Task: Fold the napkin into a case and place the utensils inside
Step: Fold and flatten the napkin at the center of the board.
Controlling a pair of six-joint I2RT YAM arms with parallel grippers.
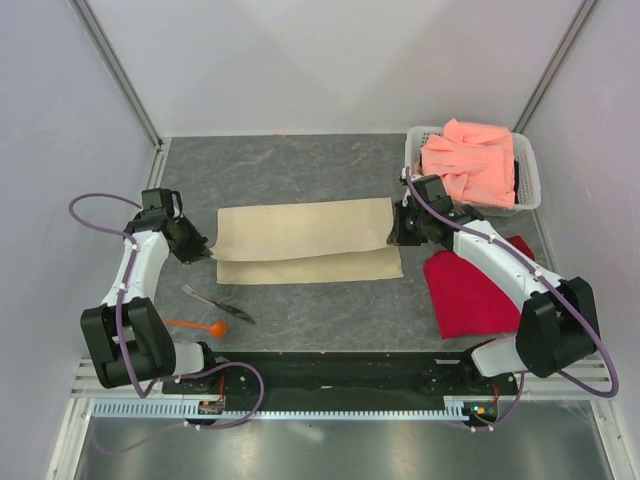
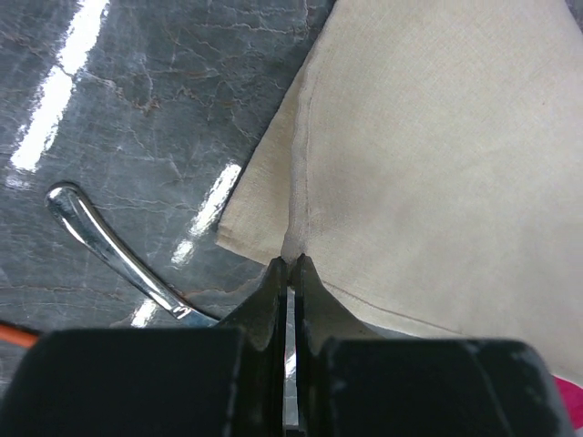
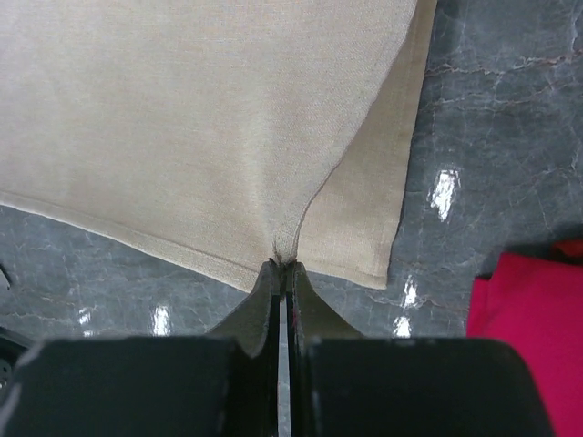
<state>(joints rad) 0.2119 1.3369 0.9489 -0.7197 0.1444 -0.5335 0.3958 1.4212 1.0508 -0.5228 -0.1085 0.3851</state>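
napkin (image 1: 305, 240) sits half folded on the bench (image 1: 320, 315), lying between the left hand (image 2: 289, 264) and right hand (image 3: 284, 266), each pinched shut on just a sliver of its top layer's edge, so uneven pulling could slip a corner and skew the fold

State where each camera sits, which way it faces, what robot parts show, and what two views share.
Top external: above and behind the bases, looking down at the table; both arms show.
Left wrist: on the left arm, facing past the left gripper, shut on a napkin edge; fingers show.
Right wrist: on the right arm, right gripper shut on the napkin's opposite edge; fingers show.
Shared: all three show the napkin.
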